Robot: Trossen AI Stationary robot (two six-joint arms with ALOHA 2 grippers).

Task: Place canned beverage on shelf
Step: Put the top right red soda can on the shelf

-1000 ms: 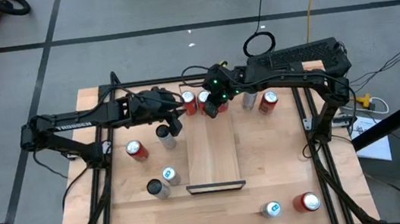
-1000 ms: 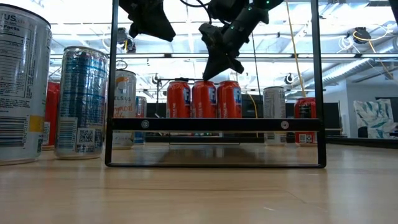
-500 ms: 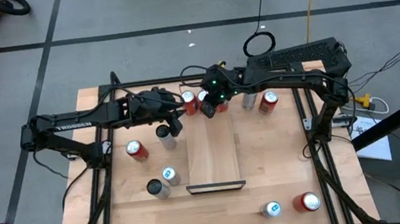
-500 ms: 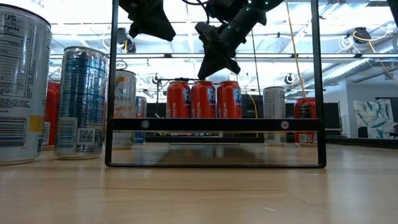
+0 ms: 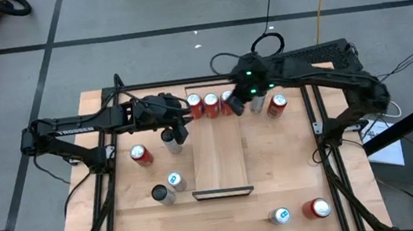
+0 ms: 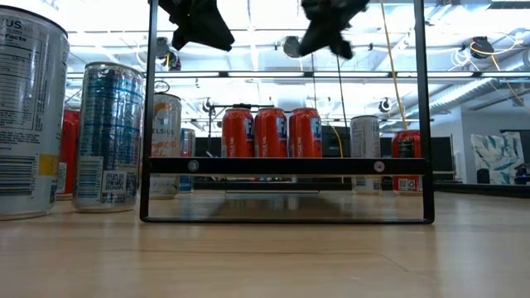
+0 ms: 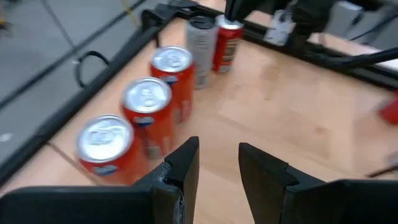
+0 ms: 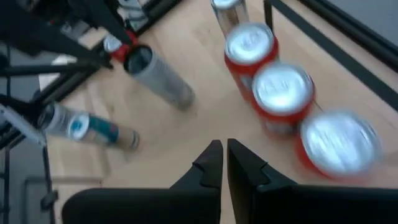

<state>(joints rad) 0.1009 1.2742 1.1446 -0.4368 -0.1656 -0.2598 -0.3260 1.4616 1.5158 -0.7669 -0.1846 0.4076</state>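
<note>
Three red cans (image 5: 211, 101) stand upright in a row on the far end of the light-wood shelf (image 5: 218, 161); the low view shows the cans (image 6: 272, 132) side by side. My right gripper (image 5: 234, 106) hangs shut and empty above and just right of the row, and shows high up and blurred in the low view (image 6: 327, 29). In its wrist view the shut gripper (image 8: 224, 158) has the cans (image 8: 283, 90) beyond it. My left gripper (image 5: 179, 131) hovers open and empty left of the shelf; its wrist view (image 7: 217, 168) shows nothing between the fingers.
Loose cans stand on the table: a red one (image 5: 141, 155), a silver one (image 5: 169, 140) and two more (image 5: 168, 188) left of the shelf, a silver (image 5: 256, 103) and a red (image 5: 276, 104) far right, two (image 5: 301, 212) near right. Black rails (image 5: 324, 140) line the sides.
My right gripper has risen from just above the middle red can and drawn back toward the table's right, staying shut. The three red cans have kept their places on the shelf.
</note>
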